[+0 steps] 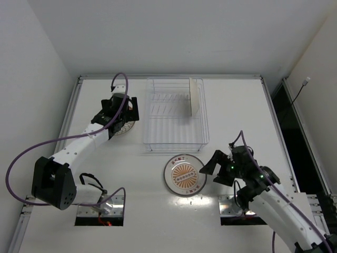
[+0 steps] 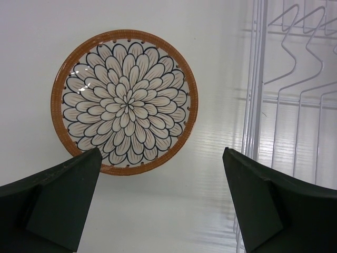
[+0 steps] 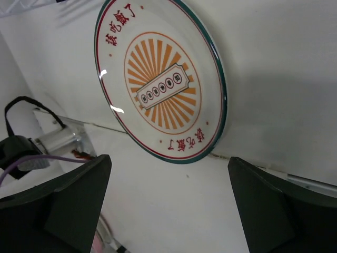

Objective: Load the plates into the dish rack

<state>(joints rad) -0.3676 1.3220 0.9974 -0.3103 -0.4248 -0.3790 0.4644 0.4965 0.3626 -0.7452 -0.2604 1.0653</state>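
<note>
so the right hand [image 3: 168, 158] is hanging wide open and empty, and the round white plate with the orange sunburst centre [image 3: 160, 79] lies flat on the tabletop [image 3: 274, 52] just ahead of it, with the silvery wire dish rack [image 1: 174, 113] further out past the plate

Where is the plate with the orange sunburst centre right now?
In the top view the sunburst plate lies flat on the table, just on the near side of the dish rack, with the open right gripper beside it on the right.
</note>
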